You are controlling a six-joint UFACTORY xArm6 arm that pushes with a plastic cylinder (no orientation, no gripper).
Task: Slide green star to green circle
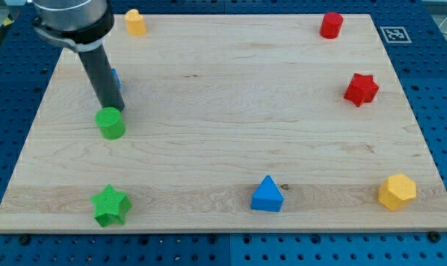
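Two green blocks sit at frame left: green star (110, 205) low on the desk (230, 111), green circle (111, 123) above it, my tip (115, 109) touching the circle's top edge; no hand fitted, only a rod.

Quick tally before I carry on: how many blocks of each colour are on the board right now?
Green: 2, the green star and the green circle
Red: 2, the red cylinder and the red star
Yellow: 2, the yellow block at the view's top and the yellow hexagon
Blue: 2, the blue triangle and a blue block mostly hidden behind the rod
Total: 8
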